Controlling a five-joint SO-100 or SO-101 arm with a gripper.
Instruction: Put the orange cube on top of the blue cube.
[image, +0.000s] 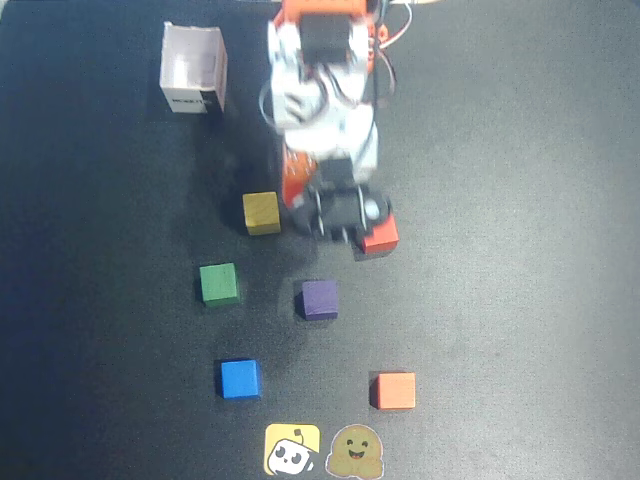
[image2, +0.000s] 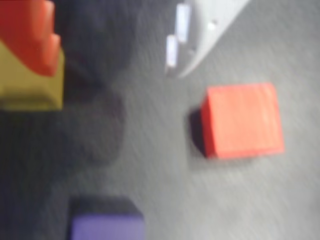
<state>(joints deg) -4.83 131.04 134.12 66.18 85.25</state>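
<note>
So, the orange cube (image: 395, 390) is seen sitting flat on the dark table (image: 520, 250) near the bottom edge of the overhead view, right of centre, with its sides roughly squared to the frame; being a cube, no long axis can be made out. The blue cube (image: 240, 379) is found on about the same row but well off to the left, also flat and only slightly turned, and the two are well apart with bare table between them. Just below them two little stickers are stuck down, a yellow one (image: 292, 449) and a brownish one (image: 356, 452). The arm (image: 320, 100) is stretched down from the top edge of the overhead view, folded fairly close to its base, with the gripper (image: 345, 215) pointed at the table between the yellow cube (image: 262, 212) and the red cube (image: 380, 236). In the wrist view, which is blurred, the red cube (image2: 242, 120) is shown just below a pale finger (image2: 200, 35), the yellow cube (image2: 30, 82) is partly covered by an orange finger (image2: 30, 35) at upper left, and the purple cube (image2: 106, 222) is cut off by the bottom edge. The fingers are spread wide apart with nothing held between them. A green cube (image: 218, 283) and the purple cube (image: 319, 298) are laid out in the middle row, and a small open white box (image: 194, 68) is parked at upper left.
</note>
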